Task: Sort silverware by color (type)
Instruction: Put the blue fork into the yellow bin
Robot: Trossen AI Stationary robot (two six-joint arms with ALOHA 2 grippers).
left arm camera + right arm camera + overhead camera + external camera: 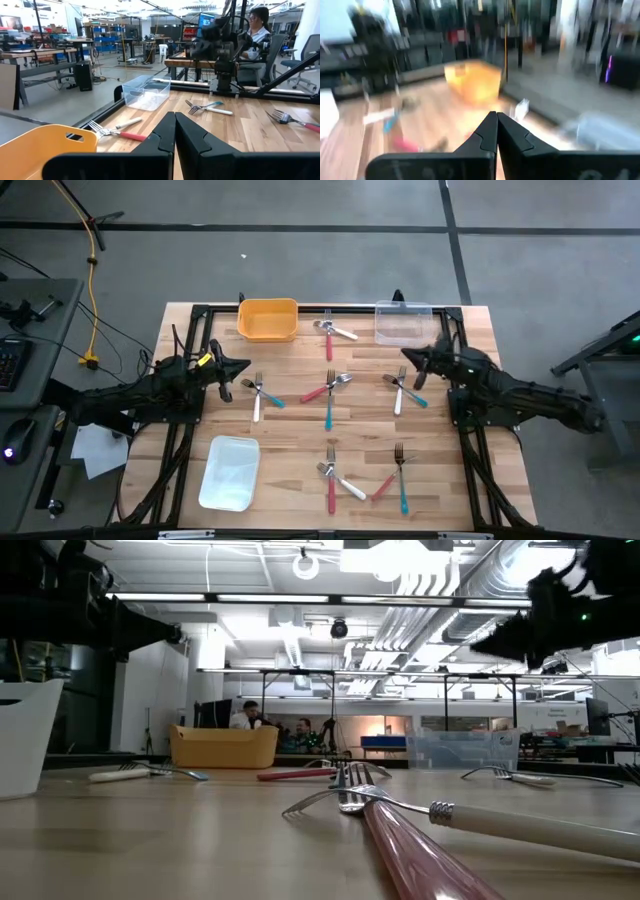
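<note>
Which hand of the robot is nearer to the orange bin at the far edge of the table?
Left. The left hand hovers just in front of the orange bin, slightly to its left side. The right hand is across the table, beside the clear container.

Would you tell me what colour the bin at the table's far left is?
Yellow-orange bin; the high view shows it best.

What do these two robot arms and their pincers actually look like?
Both are dark, jointed metal arms. The left gripper and right gripper each end in two black, wedge-shaped fingers tapering to a point. The left arm carries a small yellow tag; the right arm shows a small green light.
</note>
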